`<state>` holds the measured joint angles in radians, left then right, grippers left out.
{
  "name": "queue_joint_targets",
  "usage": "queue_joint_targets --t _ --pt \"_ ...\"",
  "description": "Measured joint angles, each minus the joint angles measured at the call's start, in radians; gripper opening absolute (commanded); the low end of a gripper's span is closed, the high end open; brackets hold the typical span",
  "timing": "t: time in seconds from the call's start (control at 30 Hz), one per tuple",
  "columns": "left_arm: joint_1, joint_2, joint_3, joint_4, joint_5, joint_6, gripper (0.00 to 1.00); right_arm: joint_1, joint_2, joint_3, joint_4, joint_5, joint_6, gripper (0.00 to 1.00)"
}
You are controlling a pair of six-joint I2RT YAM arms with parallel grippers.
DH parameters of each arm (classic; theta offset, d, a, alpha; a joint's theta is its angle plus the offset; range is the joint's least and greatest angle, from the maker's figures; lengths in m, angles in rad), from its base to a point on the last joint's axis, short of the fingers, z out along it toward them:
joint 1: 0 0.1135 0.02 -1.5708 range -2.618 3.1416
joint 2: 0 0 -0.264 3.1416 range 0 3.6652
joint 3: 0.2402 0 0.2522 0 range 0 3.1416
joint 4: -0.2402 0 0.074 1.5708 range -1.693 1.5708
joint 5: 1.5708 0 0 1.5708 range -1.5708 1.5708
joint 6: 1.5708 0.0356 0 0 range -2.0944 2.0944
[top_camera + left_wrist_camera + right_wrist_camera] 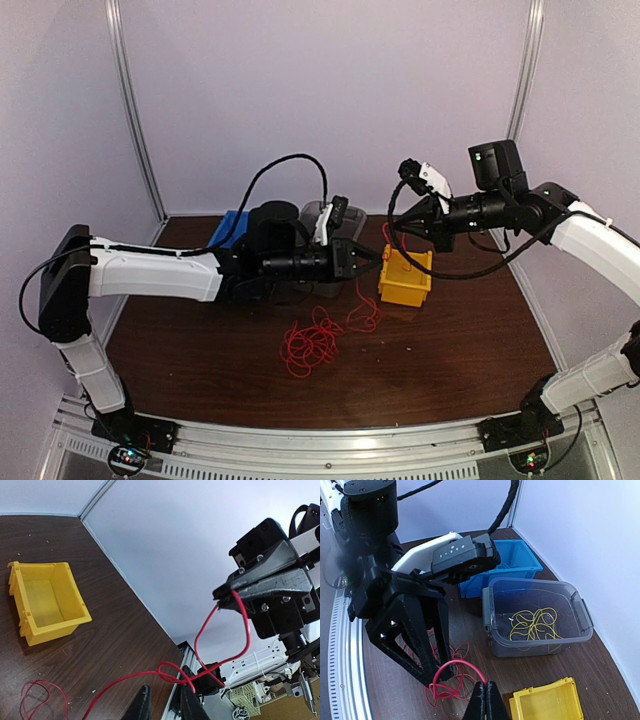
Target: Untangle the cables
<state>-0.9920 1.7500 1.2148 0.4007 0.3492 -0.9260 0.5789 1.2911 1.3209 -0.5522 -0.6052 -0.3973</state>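
Light is soft and even, apparently from overhead. The white enclosure walls (330, 90) carry a faint lilac cast and look brightest in the wrist views. The dark brown wooden bench (450, 340) shows only faint, diffuse shadows and no glare. The top view is slightly grainy, and its upright metal wall posts (135, 110) splay with wide-angle distortion. Close to the lenses, the left hand (165, 692) and right hand (486, 687) are blurred, while the thin red cable (205, 625) stays sharp.

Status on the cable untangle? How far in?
Done: yellow cable lies alone in the grey bin. In hand: right gripper pinches a red cable, left gripper open at its knot. Left: red tangle on the table.
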Motion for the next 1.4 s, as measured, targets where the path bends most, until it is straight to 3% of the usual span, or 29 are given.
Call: queue_joint_targets --t 0.23,0.47,0.57,1.0,1.23,1.33,1.37,1.4 --pt "-0.002 0.024 0.001 0.021 0.044 -0.04 0.19 0.012 0.0 0.0 0.0 0.021 -0.013 0.0" --pt "0.002 0.013 -0.017 0.026 0.024 -0.091 0.31 0.028 0.0 -0.025 0.003 0.064 -0.043 0.0" --pt "0.005 0.011 -0.018 0.026 0.023 -0.102 0.31 0.043 0.001 -0.038 0.003 0.084 -0.051 0.0" --pt "0.007 0.039 0.028 -0.039 0.049 -0.122 0.2 0.066 0.005 -0.04 0.003 0.113 -0.053 0.0" --pt "0.007 0.053 0.049 -0.08 0.067 -0.126 0.01 0.067 0.005 -0.04 0.003 0.117 -0.057 0.0" --pt "0.007 0.053 0.05 -0.082 0.067 -0.12 0.0 0.067 0.005 -0.04 0.003 0.117 -0.064 0.0" --pt "0.007 0.053 0.05 -0.086 0.066 -0.117 0.0 0.067 0.005 -0.04 0.003 0.114 -0.068 0.03" --pt "0.007 0.053 0.051 -0.09 0.064 -0.113 0.0 0.067 0.005 -0.04 0.002 0.109 -0.072 0.13"
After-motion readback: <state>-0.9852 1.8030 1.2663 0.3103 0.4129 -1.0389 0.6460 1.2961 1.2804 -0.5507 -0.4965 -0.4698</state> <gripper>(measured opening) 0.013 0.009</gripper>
